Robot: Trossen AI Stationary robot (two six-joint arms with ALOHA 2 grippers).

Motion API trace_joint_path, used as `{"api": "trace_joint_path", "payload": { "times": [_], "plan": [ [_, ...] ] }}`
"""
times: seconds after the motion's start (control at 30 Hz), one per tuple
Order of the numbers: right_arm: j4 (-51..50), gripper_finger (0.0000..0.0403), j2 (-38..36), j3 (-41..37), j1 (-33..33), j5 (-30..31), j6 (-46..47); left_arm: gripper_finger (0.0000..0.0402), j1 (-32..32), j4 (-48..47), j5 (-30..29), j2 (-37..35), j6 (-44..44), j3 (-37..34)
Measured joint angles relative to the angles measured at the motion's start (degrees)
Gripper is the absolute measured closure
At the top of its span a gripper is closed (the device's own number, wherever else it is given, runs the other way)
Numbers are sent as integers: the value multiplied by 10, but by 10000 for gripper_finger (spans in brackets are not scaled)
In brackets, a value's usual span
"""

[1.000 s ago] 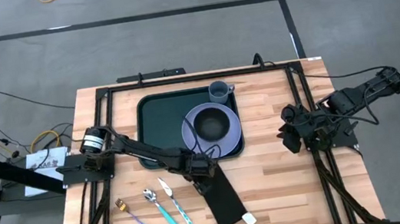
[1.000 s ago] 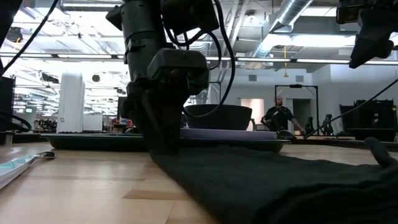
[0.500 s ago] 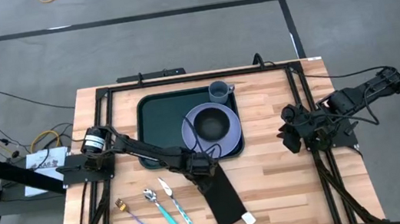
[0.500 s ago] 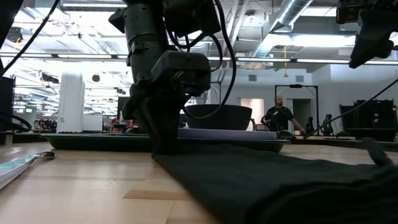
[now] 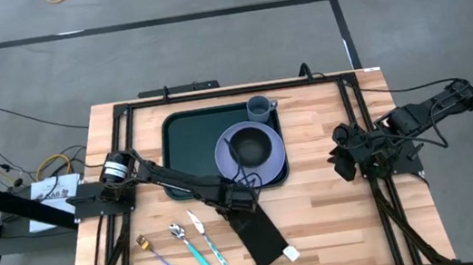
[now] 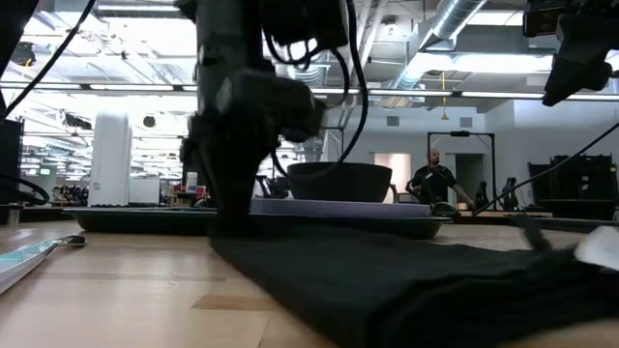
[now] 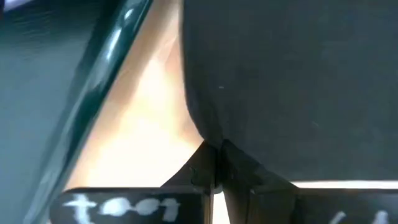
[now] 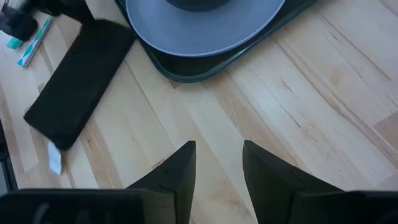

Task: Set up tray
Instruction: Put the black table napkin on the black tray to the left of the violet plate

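The dark green tray (image 5: 188, 143) lies at the table's far middle. A grey-blue plate (image 5: 269, 157) with a dark bowl (image 5: 248, 147) sits on its right part, and a small cup (image 5: 259, 107) stands in its far right corner. A narrow black napkin (image 5: 259, 235) lies flat on the wood just near of the tray. My left gripper (image 5: 239, 204) is shut on the napkin's far end, beside the tray's near rim (image 7: 106, 68). My right gripper (image 5: 346, 150) waits open at the table's right, with nothing between its fingers (image 8: 177, 168). My left gripper pinches the far end edge of the napkin (image 7: 208, 134) between its two fingers. The fingers come from above and slant down from the table's left. The cloth puckers into a small fold at the pinch. The rest of the napkin (image 6: 387, 280) lies slack on the table.
A fork (image 5: 160, 257), a spoon (image 5: 187, 246) and a knife (image 5: 207, 239) lie side by side at the near left. A small white tag (image 5: 290, 254) lies at the napkin's near end. Bare wood stretches between the tray and my right gripper.
My left gripper has taken hold of the napkin's far end and gone a little toward the table's left edge. That end has slid left with it, so the napkin has turned slightly. Its near end, with the white tag, has shifted only a little.
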Motion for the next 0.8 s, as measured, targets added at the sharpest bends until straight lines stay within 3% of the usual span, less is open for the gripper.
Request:
{"api": "trace_joint_path", "payload": {
  "times": [0.37,0.57,0.8],
  "plan": [
    [0,281,0,0,0,0,-1,401,-23,-286,-87,-4,17,106],
    [0,281,0,0,0,0,-11,401,-36,-306,-92,-22,-17,110],
    [0,281,0,0,-15,0,-15,401,-42,-376,-143,-38,-67,111]
  ]
}}
